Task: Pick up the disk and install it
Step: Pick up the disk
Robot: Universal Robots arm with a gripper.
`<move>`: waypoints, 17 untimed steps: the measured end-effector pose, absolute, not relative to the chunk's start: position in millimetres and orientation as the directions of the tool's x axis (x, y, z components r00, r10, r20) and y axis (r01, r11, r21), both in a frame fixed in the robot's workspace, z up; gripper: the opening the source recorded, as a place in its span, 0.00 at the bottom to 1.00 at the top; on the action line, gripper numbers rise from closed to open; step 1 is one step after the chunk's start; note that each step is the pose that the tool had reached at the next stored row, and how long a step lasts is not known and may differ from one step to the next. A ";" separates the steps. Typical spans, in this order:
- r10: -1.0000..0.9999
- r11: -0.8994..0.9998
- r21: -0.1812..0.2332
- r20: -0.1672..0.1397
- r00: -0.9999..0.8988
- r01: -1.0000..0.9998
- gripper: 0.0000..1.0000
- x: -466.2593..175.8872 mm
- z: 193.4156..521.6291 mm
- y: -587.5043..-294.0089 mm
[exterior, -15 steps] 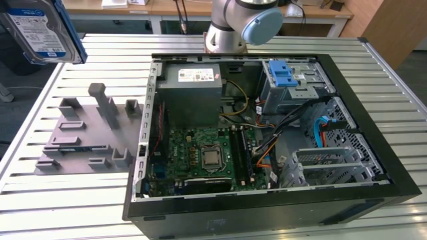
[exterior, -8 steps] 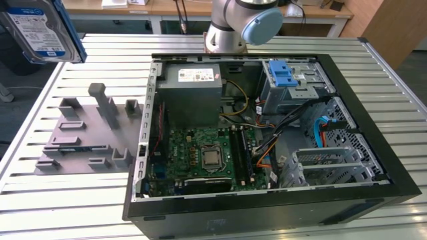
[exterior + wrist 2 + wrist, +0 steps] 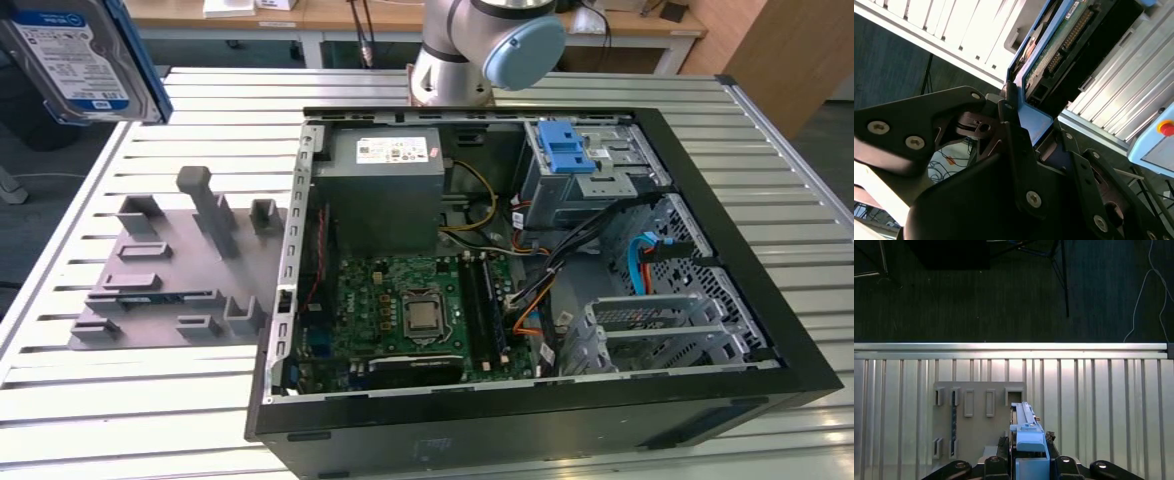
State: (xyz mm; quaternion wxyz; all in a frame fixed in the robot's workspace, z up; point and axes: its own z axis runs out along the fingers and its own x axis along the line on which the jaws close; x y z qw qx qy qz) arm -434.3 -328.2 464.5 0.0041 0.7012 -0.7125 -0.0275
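Pincer (image 3: 1026,466) clamped on disk (image 3: 1025,426), fingers (image 3: 1010,131) pressing blue side rail; disk stands on edge between them. In exterior view, disk (image 3: 74,55) is held in air at exterior view's left, above slatted surface (image 3: 120,400) and grey fixture plate (image 3: 160,290). Open computer case (image 3: 747,370) lies well apart.

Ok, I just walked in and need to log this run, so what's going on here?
The arm's fingers are clamped on the blue rail of the disk, holding it in the air with the label showing, towards the exterior view's left of the open case. In the first wrist view, the grey rack on the table lies below the disk. The disk is not yet installed in the case.
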 end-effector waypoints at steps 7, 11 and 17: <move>-0.999 0.015 0.045 -0.032 -0.017 -0.999 0.37 -434.3 468.1 -327.8; -0.999 0.015 0.045 -0.032 -0.017 -0.999 0.37 -434.3 469.5 -327.6; -0.999 0.015 0.045 -0.031 -0.017 -0.999 0.37 -434.4 473.5 -327.4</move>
